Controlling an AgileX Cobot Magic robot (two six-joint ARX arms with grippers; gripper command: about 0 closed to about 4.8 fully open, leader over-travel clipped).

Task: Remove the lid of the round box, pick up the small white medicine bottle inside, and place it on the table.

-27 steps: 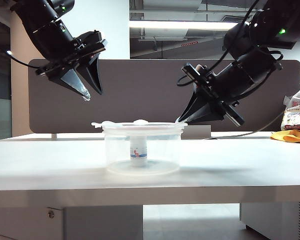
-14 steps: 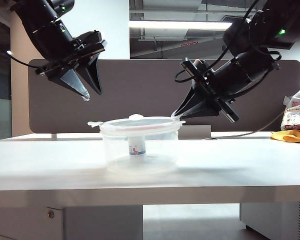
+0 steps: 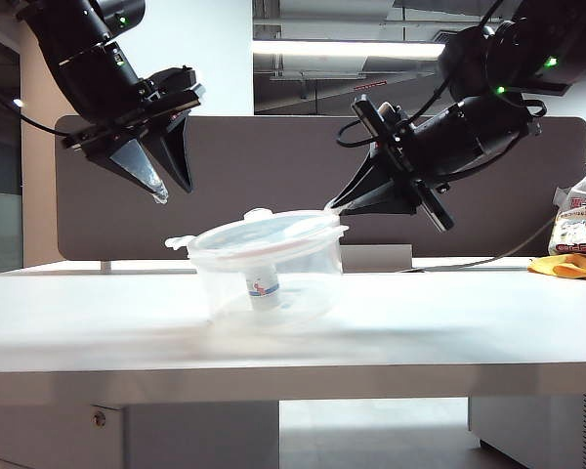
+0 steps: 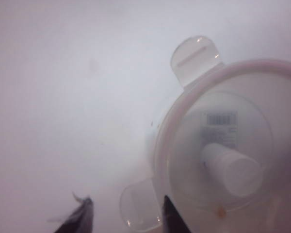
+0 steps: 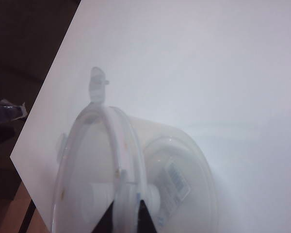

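On the table (image 3: 449, 313), the right gripper (image 3: 334, 207) pinches a clip of the lid (image 3: 264, 233), tilting the round box (image 3: 269, 288) with the lid unremoved and the small white medicine bottle (image 3: 264, 288) inside, while the left gripper (image 3: 161, 186) hovers spread.

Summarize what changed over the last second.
The right end effector, shut on the lid's clip tab, rose and dragged the whole round box up on that side; it now tilts left, the medicine bottle leaning inside. Left end effector still hovers open, holding nothing.
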